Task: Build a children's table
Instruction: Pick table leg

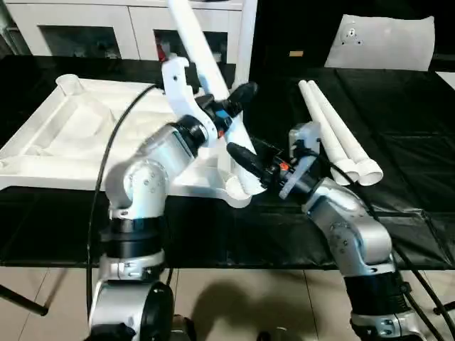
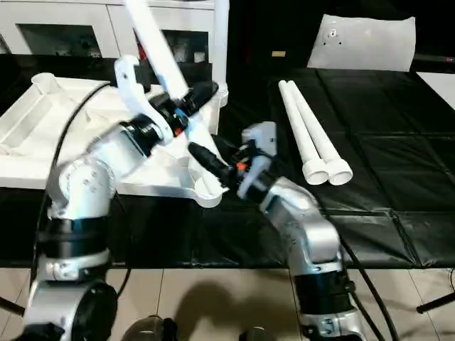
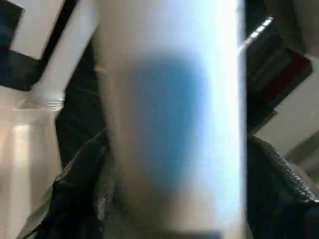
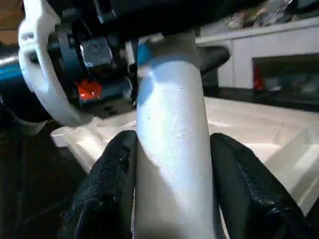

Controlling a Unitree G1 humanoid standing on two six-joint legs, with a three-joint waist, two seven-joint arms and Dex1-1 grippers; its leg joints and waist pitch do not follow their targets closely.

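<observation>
You had the white tabletop [image 1: 85, 135] lying ribbed side up on the black surface. One tube leg [image 1: 213, 85] leaned steeply, its foot at the near corner socket [image 1: 238, 192]. Another leg [image 1: 245, 35] stood upright behind it. Two spare legs [image 1: 338, 138] lay side by side, close together.

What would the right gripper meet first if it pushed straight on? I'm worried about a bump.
The right gripper already straddles the tilted leg; straight on it would probably meet the left gripper, though depth is unclear.
</observation>
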